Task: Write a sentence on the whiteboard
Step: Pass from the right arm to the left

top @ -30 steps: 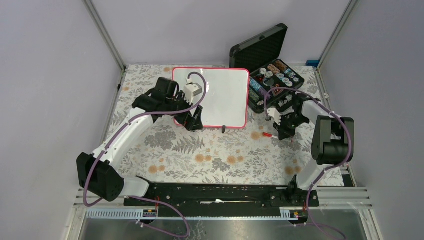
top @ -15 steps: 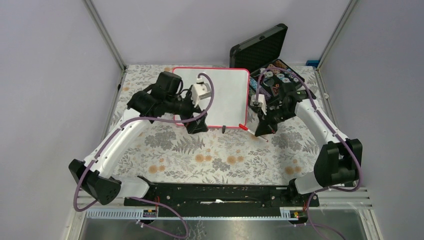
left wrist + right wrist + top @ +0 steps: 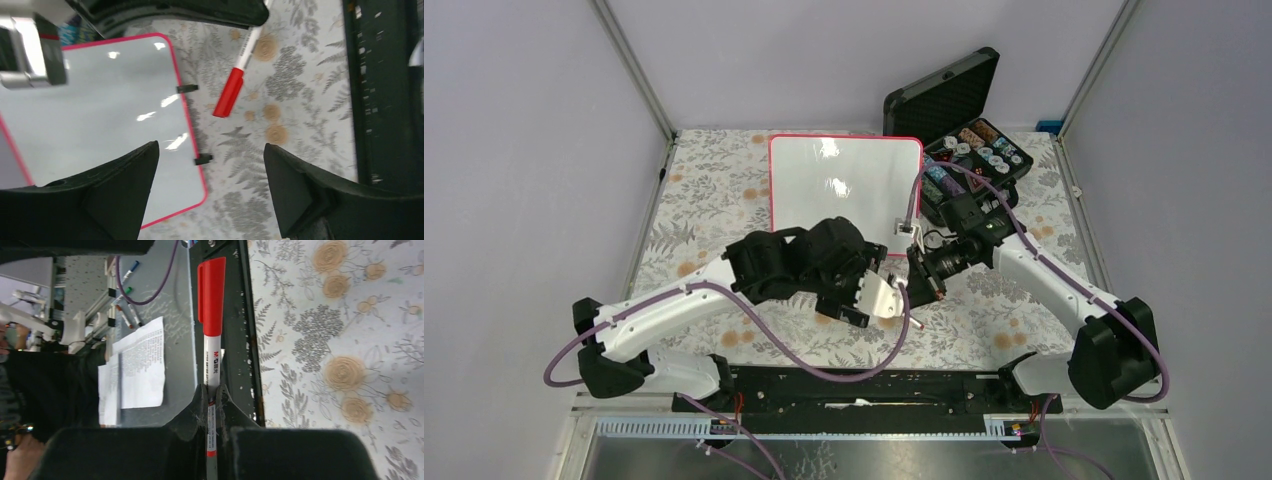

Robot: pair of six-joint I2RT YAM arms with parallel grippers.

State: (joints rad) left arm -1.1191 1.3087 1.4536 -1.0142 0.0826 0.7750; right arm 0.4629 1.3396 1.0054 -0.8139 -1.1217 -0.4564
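The whiteboard (image 3: 844, 190) lies flat at the back middle of the table, pink-framed with two black feet on its near edge. Its face (image 3: 100, 115) is blank, so the sentence is not in view. My right gripper (image 3: 922, 275) is shut on a white marker with a red cap (image 3: 212, 315). The capped end points left, toward my left gripper. My left gripper (image 3: 211, 146) is open and empty. It hovers in front of the board, just left of the marker (image 3: 230, 92).
A black case (image 3: 969, 150) with its lid up stands right of the board and holds several small round things. A floral cloth (image 3: 724, 190) covers the table. A black rail (image 3: 864, 385) runs along the near edge. Papers (image 3: 135, 365) and pens lie beyond it.
My left arm has swung from the board's left edge to the front middle, its jaws narrowing slightly. My right gripper carried the marker left and kept its cap pointing left.
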